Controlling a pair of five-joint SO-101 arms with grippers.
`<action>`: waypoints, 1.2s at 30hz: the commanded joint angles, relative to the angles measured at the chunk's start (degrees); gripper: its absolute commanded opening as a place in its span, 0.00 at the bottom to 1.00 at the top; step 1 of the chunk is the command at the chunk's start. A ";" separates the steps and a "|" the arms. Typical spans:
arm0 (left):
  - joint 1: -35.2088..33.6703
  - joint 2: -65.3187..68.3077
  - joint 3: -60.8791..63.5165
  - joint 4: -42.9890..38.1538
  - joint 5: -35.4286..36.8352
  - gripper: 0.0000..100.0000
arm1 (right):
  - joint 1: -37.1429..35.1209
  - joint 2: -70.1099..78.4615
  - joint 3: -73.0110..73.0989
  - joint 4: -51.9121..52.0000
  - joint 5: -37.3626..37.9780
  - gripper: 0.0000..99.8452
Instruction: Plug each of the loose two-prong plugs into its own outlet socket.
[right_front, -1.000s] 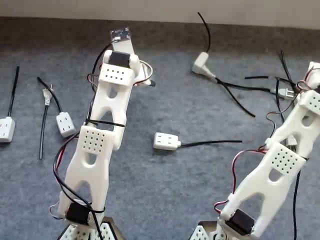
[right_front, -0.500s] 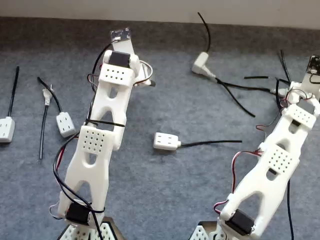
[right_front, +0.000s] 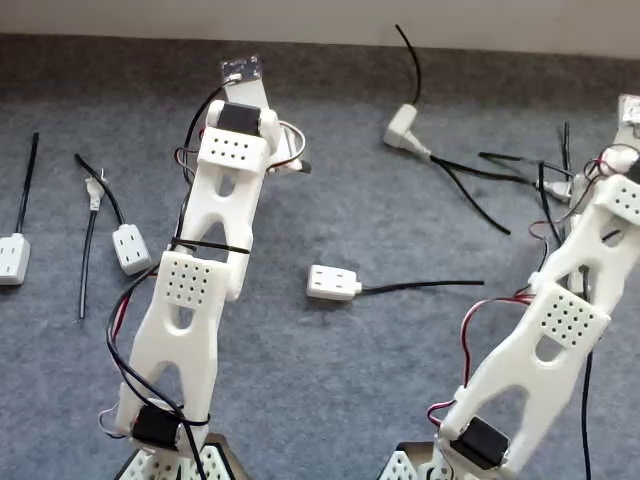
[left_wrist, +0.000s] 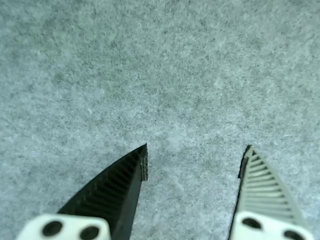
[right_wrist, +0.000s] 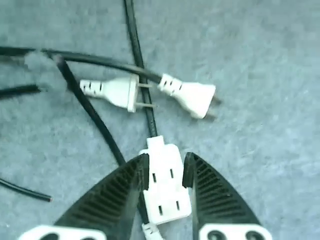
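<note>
Right wrist view: the right pincer (right_wrist: 165, 167) is clamped on a white outlet socket (right_wrist: 162, 192), whose near end is in view. A loose plug (right_wrist: 112, 92) and a second plug (right_wrist: 189, 96) lie just beyond, among black cords (right_wrist: 137, 55). In the high view that spot is by the worktop's right edge, hidden under the right arm (right_front: 560, 320). The left pincer (left_wrist: 195, 160) gapes over bare worktop (left_wrist: 150, 75). Versus half a second ago, the right arm has pulled back from the far edge and the cords have shifted.

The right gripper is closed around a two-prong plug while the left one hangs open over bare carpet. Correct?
Not quite: the right gripper is closed around a socket block, not a plug, as the right wrist view shows. The rest holds.
</note>
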 joint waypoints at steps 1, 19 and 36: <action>1.54 -1.01 -1.89 -0.26 0.44 0.30 | -0.31 -5.76 -8.04 -4.44 0.97 0.12; 1.63 -1.01 -1.89 -0.35 0.44 0.30 | -0.84 18.15 8.48 -42.24 1.32 0.12; 1.63 -1.01 -1.89 -0.26 0.44 0.30 | -1.63 -6.81 -5.05 7.43 5.80 0.12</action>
